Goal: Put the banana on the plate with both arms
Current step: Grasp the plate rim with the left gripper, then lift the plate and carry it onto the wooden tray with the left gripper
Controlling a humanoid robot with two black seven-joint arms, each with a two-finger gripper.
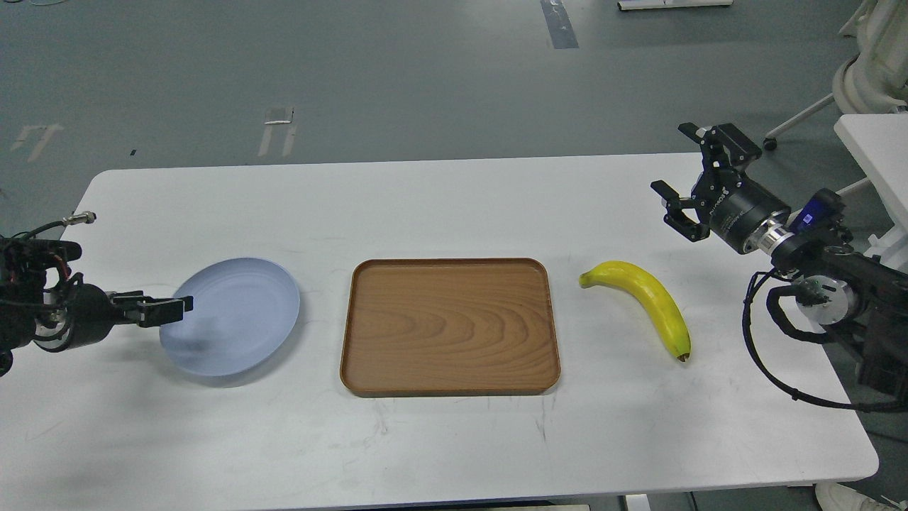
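Note:
The yellow banana [649, 298] lies on the white table, right of the wooden tray, with its stem end toward the tray. The pale blue plate [241, 319] sits left of the tray, with nothing on it. My left gripper [177, 307] is low at the plate's left rim, its tips over the rim. It is seen side-on, so I cannot tell whether it is open or touches the plate. My right gripper [679, 162] is open and empty. It hovers above the table, up and to the right of the banana.
A rectangular brown wooden tray [450, 387] lies in the middle of the white table [454, 454]. A white stand [869, 142] and furniture stand beyond the table's right edge, behind my right arm.

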